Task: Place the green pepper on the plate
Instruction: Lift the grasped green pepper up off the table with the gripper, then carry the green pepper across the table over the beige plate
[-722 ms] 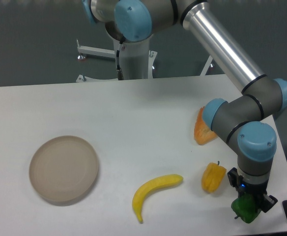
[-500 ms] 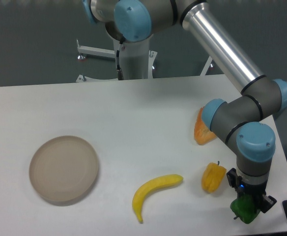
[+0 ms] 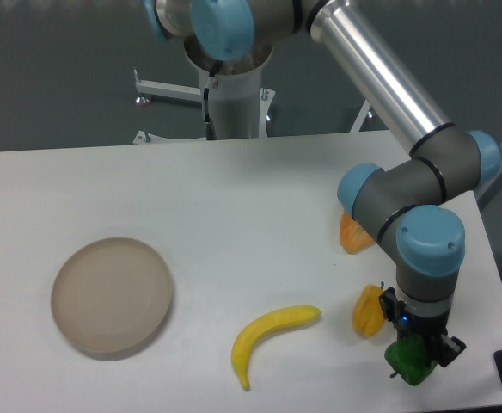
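**Inspector A:** Camera view, fixed, front of the white counter (image 3: 251, 198). The small glossy bright-green bell pepper (image 3: 408, 362) is above the near right corner, directly under the black two-finger pincer (image 3: 416, 351). The pincer appears pinched onto the pepper's upper part, and the pepper is lifted off the surface. The round shallow beige-tan plate (image 3: 112, 297) lies at the far left, well apart from it, with nothing on it.

**Inspector B:** Progress?

**Inspector A:** Early, in my judgement. The grasp looks made; the carry across the counter and the release on the plate remain to be done. A curved yellow banana (image 3: 272, 336) lies between the two, and a small yellow-orange pepper (image 3: 369, 311) stands just beside the wrist.

**Inspector B:** Anything obscured?

**Inspector A:** The fingertips are dark and merge with the pepper, so the contact points are unclear. The pepper's stem is just discernible. An orange item (image 3: 354, 232) behind the grey elbow is largely hidden; I cannot identify it. The yellow-orange pepper is partly covered by the arm.
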